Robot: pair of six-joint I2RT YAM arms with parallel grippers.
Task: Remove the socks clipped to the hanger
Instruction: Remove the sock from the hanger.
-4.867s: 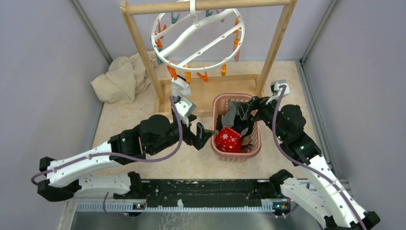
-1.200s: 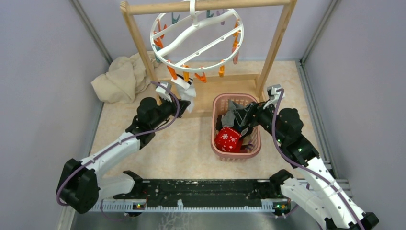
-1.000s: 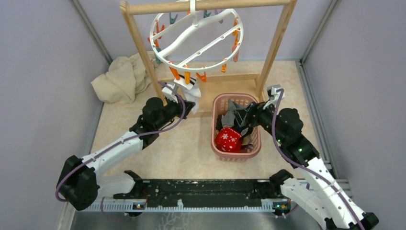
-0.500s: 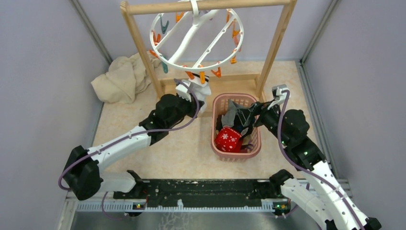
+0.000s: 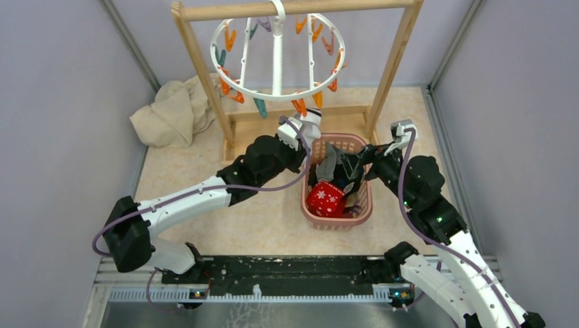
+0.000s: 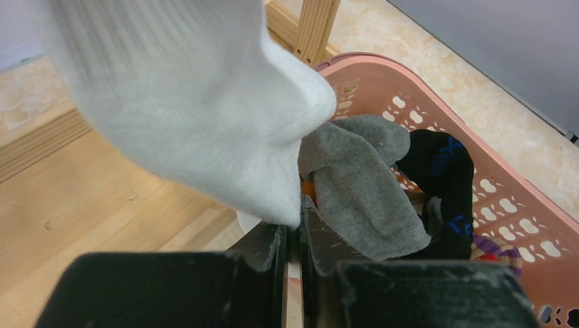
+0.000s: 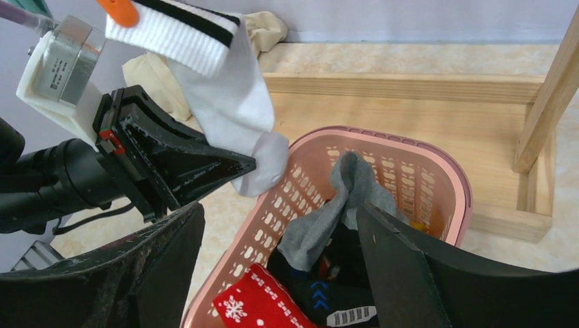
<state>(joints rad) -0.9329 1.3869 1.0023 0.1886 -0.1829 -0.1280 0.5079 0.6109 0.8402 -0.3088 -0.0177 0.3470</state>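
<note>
A crumpled beige cloth [image 5: 171,113] lies at the far left of the worktop [image 5: 266,222], beside the wooden rack [image 5: 203,78]. The round white hanger [image 5: 276,61] hangs by its hook from the rack's top bar, with orange and teal clips around its ring. At the ring's near edge, an orange clip [image 7: 117,8] holds the black-striped cuff of a white sock [image 7: 232,89]. The sock hangs down toward the left rim of the pink basket [image 5: 338,224]. The left hand [image 6: 293,236] is clenched on the sock's toe, just beside that rim. Inside the basket lie a grey sock [image 7: 321,222], a black sock [image 6: 440,171] and a red sock [image 5: 326,199] with white snowflakes. The right hand [image 7: 278,212] hovers over the basket's right side, its fingers spread wide and holding nothing.
</note>
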